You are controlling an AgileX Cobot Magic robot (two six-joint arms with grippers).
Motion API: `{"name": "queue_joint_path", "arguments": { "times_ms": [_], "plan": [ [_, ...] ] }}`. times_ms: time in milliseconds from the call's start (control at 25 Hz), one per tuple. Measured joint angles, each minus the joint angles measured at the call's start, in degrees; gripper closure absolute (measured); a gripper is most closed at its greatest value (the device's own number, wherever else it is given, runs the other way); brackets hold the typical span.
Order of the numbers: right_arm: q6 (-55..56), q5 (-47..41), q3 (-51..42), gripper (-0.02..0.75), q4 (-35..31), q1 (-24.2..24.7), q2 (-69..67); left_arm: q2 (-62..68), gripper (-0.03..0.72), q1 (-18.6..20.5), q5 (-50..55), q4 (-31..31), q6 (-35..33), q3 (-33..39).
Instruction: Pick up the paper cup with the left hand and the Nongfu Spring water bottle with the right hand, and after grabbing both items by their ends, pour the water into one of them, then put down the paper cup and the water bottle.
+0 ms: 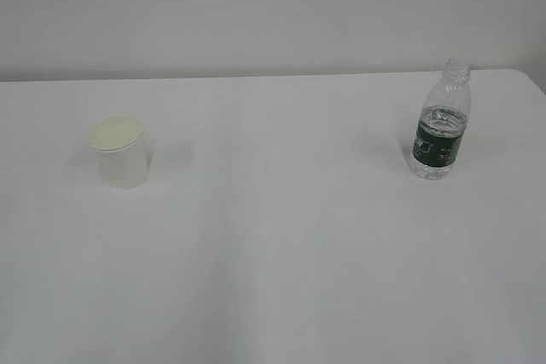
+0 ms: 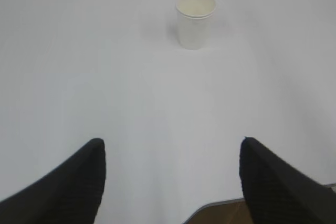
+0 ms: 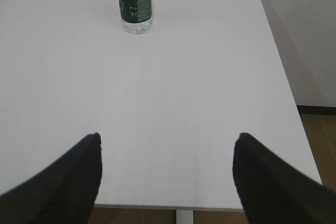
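Note:
The paper cup (image 1: pixel 119 153) stands upright on the left of the white table (image 1: pixel 281 245); it is small, white and cream inside. In the left wrist view the paper cup (image 2: pixel 195 20) is far ahead of my left gripper (image 2: pixel 172 145), which is open and empty near the table's front edge. The Nongfu Spring water bottle (image 1: pixel 442 123) stands upright at the right, clear with a dark green label, uncapped, with water up to about the label's top. The bottle (image 3: pixel 135 1) lies far ahead and left of my open, empty right gripper (image 3: pixel 167 139). Neither arm shows in the exterior view.
The table's right edge (image 3: pixel 278 72) drops to a grey wall and brown floor (image 3: pixel 320 140). Its front edge (image 3: pixel 173 207) lies just under my right fingers. A plain wall (image 1: pixel 273 6) stands behind the table.

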State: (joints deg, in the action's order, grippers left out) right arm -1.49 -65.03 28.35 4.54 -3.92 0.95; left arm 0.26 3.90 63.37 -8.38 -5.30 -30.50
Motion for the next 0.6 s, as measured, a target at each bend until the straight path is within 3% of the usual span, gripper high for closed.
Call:
{"name": "queue_joint_path", "arguments": {
  "times_ms": [600],
  "plan": [
    [0.00,0.90,1.23,0.148,-0.23,0.00,0.00,0.00,0.111,0.00,-0.84,-0.37,0.00,-0.34]
  ]
}}
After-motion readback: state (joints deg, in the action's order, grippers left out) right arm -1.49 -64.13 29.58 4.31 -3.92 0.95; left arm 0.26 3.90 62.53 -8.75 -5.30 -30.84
